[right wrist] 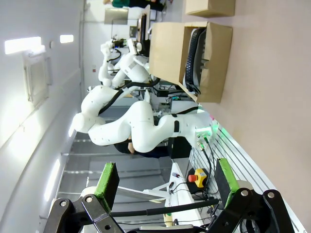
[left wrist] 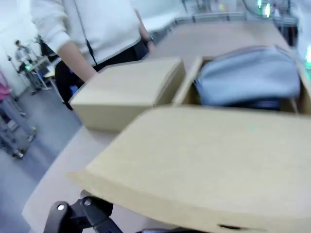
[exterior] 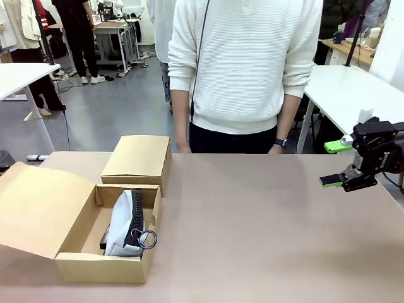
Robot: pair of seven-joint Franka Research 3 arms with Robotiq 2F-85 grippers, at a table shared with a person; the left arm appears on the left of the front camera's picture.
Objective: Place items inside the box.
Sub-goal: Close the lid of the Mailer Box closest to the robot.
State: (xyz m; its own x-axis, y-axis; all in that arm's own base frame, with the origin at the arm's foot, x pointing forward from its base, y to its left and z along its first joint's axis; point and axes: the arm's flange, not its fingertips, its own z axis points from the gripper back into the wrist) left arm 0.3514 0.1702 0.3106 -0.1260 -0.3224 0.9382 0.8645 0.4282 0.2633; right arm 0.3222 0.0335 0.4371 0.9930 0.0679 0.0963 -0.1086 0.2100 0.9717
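**Open box w/ pencil case; right jaws wide apart**

While the person (exterior: 243, 69) stands at the far side of the worktop (exterior: 265, 233), arms down, the open cardboard box (exterior: 88, 268) sits at the robot's left-front, its lid flap (exterior: 35, 208) folded out to the left. Inside it, the grey pencil case (exterior: 123, 221) stands on edge w/ its black zipper (exterior: 136, 218) facing right and a metal ring (exterior: 147, 238) hanging at the near end; a small dark item shows under it, too hidden to identify. A second, closed cardboard box (exterior: 137, 158) lies just behind the open one, touching or nearly so. The right gripper (exterior: 336, 163) hovers above the worktop's right edge, well apart from both boxes, jaws spread wide, holding nothing; green pads (right wrist: 108, 183) visible in the right wrist view, approx. parallel. Left wrist view: lid flap close in front, pencil case beyond; the left jaws are spread wide.
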